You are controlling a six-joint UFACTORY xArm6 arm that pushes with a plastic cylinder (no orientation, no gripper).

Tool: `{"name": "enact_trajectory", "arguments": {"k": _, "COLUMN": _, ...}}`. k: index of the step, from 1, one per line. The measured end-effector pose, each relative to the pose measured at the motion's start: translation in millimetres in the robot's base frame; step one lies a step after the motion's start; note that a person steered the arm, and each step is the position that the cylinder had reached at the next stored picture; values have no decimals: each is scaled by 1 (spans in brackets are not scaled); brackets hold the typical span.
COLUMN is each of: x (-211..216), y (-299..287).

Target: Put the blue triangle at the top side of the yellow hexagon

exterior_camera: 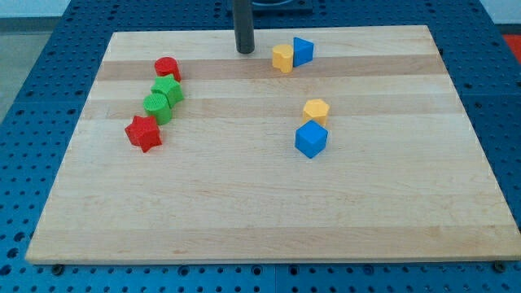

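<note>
The blue triangle (303,50) sits near the board's top edge, touching a yellow block (282,58) on its left. The yellow hexagon (316,111) lies right of the board's centre, with a blue cube (311,139) touching it just below. My tip (244,50) rests on the board near the top edge, a short way left of the yellow block and apart from it. The rod rises out of the view's top.
At the left stand a red cylinder (167,68), two green blocks (169,89) (157,106) and a red star (143,133), in a tight line. The wooden board (260,220) lies on a blue pegboard surface.
</note>
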State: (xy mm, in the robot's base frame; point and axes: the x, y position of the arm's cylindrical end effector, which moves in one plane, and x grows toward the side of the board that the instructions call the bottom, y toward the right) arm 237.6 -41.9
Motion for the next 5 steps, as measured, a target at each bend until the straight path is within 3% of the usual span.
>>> {"name": "enact_trajectory", "arguments": {"k": 1, "x": 34, "y": 19}}
{"name": "enact_trajectory", "arguments": {"k": 3, "x": 62, "y": 32}}
{"name": "enact_trajectory", "arguments": {"k": 5, "x": 40, "y": 14}}
